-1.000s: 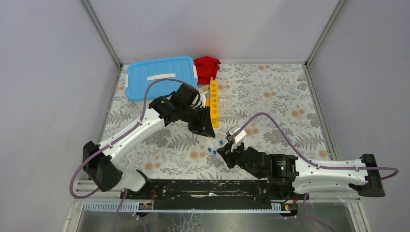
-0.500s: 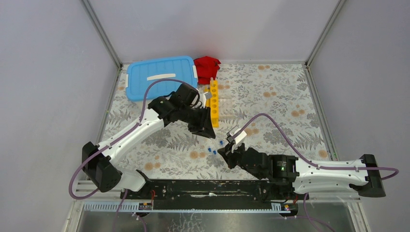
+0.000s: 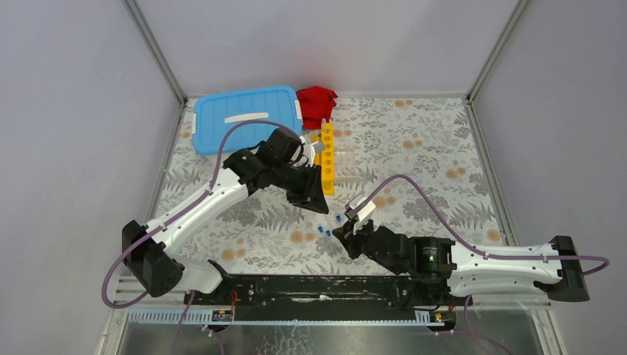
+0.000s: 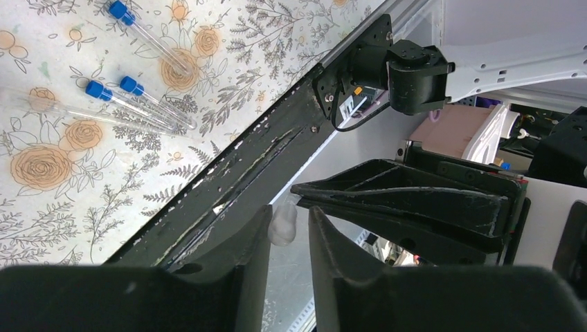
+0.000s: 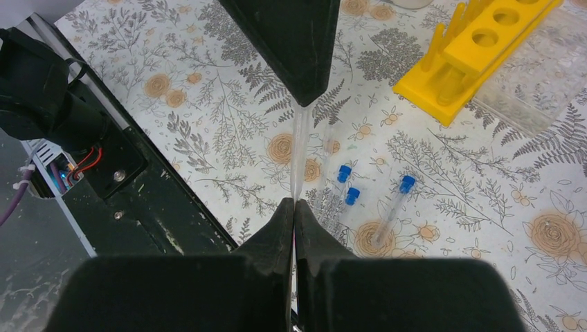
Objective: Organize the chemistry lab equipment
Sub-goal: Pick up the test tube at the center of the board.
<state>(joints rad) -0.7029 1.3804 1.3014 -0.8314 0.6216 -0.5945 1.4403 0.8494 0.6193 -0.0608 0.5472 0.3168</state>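
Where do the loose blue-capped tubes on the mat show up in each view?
Top external: loose blue-capped tubes mid-picture on the floral mat, toward its near side.
Left wrist: same tubes upper left, above the diagonal rail.
Right wrist: same tubes just right of centre.
Shared landmark: black base rail, along the bottom in top external, diagonal in left wrist, lower left in right wrist.
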